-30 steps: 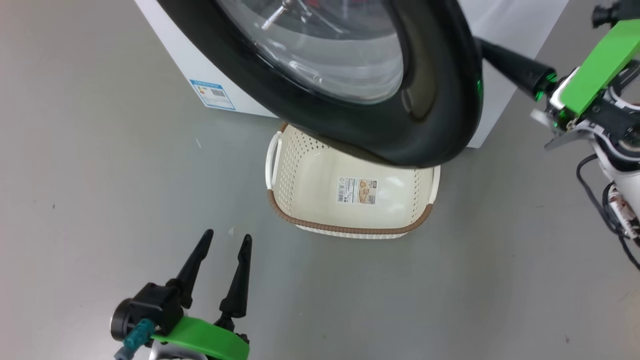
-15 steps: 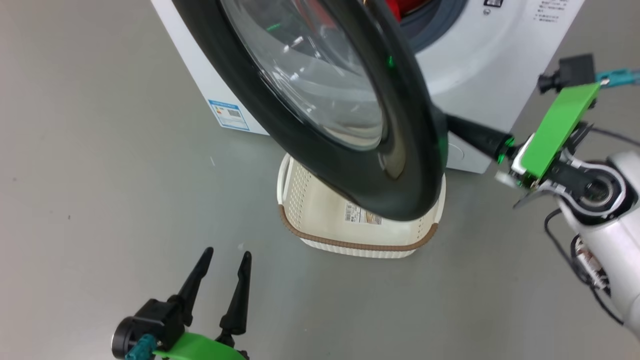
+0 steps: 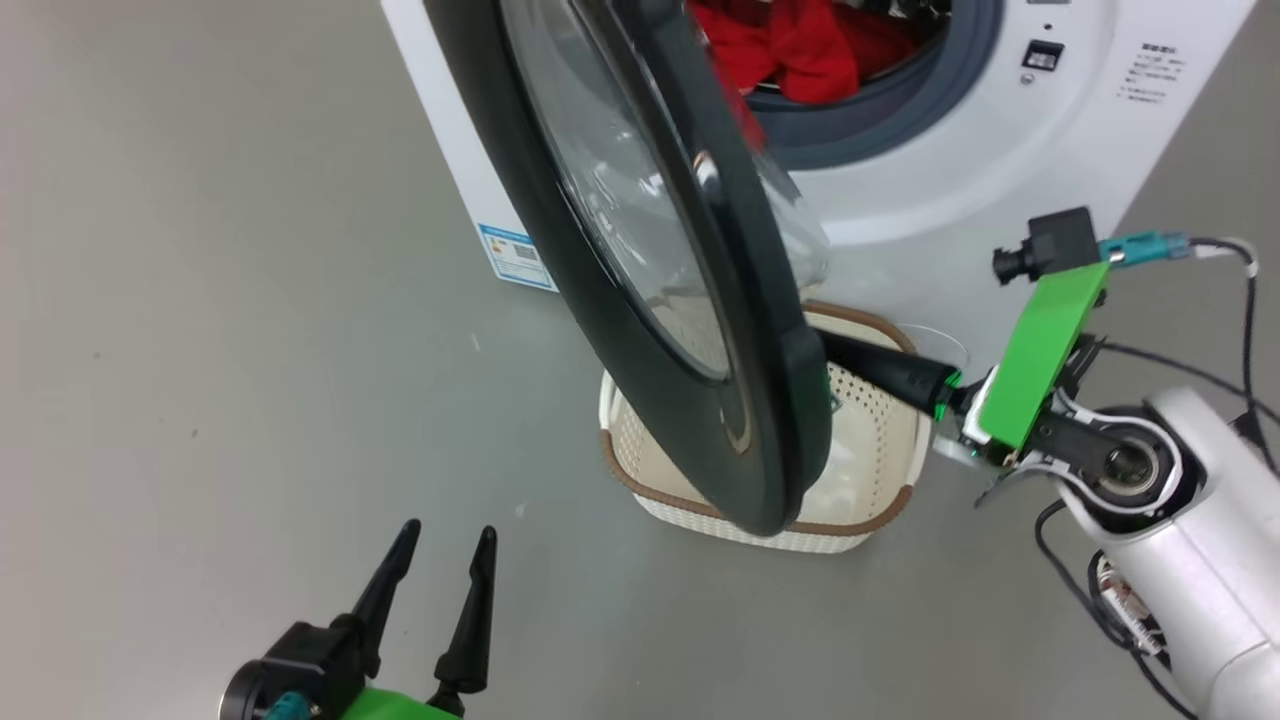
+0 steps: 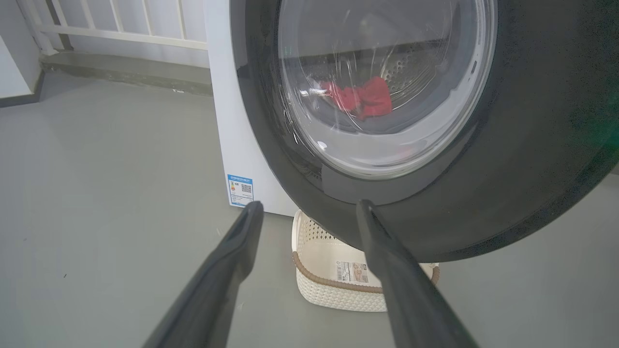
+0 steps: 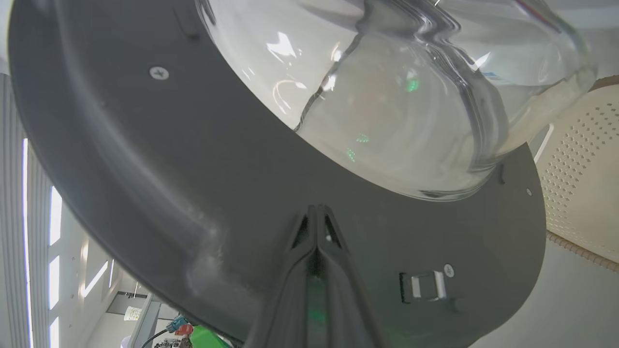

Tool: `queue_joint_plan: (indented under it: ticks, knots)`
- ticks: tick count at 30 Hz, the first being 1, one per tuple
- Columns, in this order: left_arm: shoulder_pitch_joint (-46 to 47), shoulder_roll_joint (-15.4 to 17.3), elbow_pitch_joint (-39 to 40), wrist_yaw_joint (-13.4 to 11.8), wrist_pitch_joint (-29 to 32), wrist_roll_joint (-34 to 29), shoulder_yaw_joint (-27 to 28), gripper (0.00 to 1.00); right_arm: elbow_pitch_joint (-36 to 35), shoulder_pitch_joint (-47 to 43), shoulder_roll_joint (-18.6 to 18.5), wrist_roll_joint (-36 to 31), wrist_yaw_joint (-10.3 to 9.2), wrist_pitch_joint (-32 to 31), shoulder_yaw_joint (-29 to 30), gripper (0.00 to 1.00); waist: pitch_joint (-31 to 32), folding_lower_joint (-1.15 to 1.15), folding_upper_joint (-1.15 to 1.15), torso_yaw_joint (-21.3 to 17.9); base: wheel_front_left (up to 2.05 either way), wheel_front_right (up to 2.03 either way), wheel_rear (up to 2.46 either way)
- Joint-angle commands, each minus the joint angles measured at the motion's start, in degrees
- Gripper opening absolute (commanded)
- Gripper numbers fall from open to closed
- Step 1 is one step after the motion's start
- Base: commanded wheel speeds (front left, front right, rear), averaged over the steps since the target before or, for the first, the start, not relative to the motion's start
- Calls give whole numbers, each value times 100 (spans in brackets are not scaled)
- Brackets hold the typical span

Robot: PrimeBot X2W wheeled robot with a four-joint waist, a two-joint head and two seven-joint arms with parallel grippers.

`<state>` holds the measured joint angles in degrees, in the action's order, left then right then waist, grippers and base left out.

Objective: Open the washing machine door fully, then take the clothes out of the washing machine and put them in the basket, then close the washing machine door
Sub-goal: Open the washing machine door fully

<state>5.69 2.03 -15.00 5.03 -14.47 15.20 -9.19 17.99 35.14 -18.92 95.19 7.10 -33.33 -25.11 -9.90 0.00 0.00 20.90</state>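
Now I see right gripper [image 5: 316, 212] pinched shut, tips against inner rim of washing machine door [image 3: 640, 250]. Door partly open over basket [image 3: 860, 523]. Left gripper [image 3: 447, 528] spread wide, empty. Clothes [image 3: 800, 45] inside washing machine [image 3: 930, 180].

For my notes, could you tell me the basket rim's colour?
Brown; the rim shows best in head view.

Left gripper [image 3: 448, 530]: low at the lower left of the head view, its two dark fingers pointing up that view and spread well apart, with nothing between them. Right gripper [image 5: 316, 209]: fingers pressed together into a single point, gripping nothing. Its pale forearm [image 3: 1190, 560] rises from the lower right; the bent wrist carries a green bracket [image 3: 1040, 350] and the fingers point leftward.
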Motion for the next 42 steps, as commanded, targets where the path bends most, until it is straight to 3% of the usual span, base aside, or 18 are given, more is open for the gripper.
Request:
queue_joint_plan:
  ticks: [1,19,42]
  knots:
    - [-58,85,158,-57,-52,-24,214,100,-200,-112,107,-58,39,-43,-77,0,98,0,0,111,0,0,0]
    - [-280,85,170,-126,-53,-36,293,100,-362,-539,675,-301,39,-26,-195,0,371,0,0,852,0,0,0]
    - [-408,85,514,-399,-53,152,402,100,-88,-189,1232,-531,39,-158,-516,0,211,0,0,947,0,0,0]
